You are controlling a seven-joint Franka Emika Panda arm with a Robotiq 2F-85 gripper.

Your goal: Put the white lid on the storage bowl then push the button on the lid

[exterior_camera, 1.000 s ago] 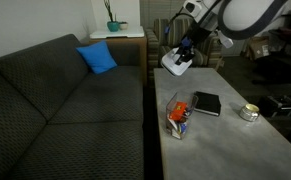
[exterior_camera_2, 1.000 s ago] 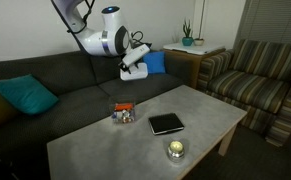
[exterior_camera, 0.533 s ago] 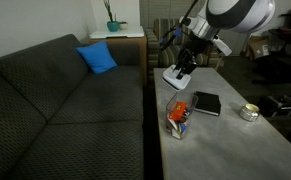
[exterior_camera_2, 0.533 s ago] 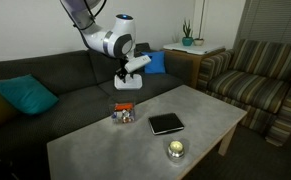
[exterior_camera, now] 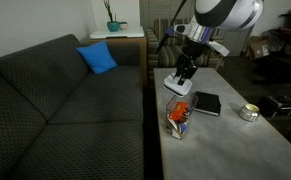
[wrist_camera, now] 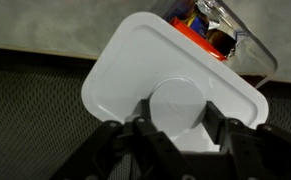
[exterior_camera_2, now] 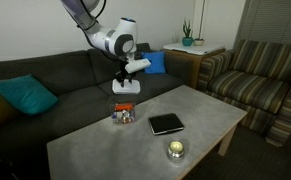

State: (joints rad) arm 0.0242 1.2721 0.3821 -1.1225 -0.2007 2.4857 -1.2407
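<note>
White lid (exterior_camera: 176, 86): flat, smooth plastic, rounded square. It hangs above the storage bowl (exterior_camera: 177, 115), clear of it. Gripper (exterior_camera: 183, 74) clamped on the lid's button, with the arm reaching down over the grey table (exterior_camera: 235, 145). Only the wrist view shows the round raised button (wrist_camera: 180, 98); all views show the bowl's clear wall. Black book (exterior_camera_2: 166, 123) lies near the bowl.

Both exterior views: soft, even indoor light, faint shadows, low detail; the pale surface (exterior_camera: 225, 140) reads brighter than the dark sofa (exterior_camera: 55, 110). Wrist view: the lid (wrist_camera: 145, 70) is bright, nearly washed out; the tool (wrist_camera: 177, 135) is dark and blurred.
</note>
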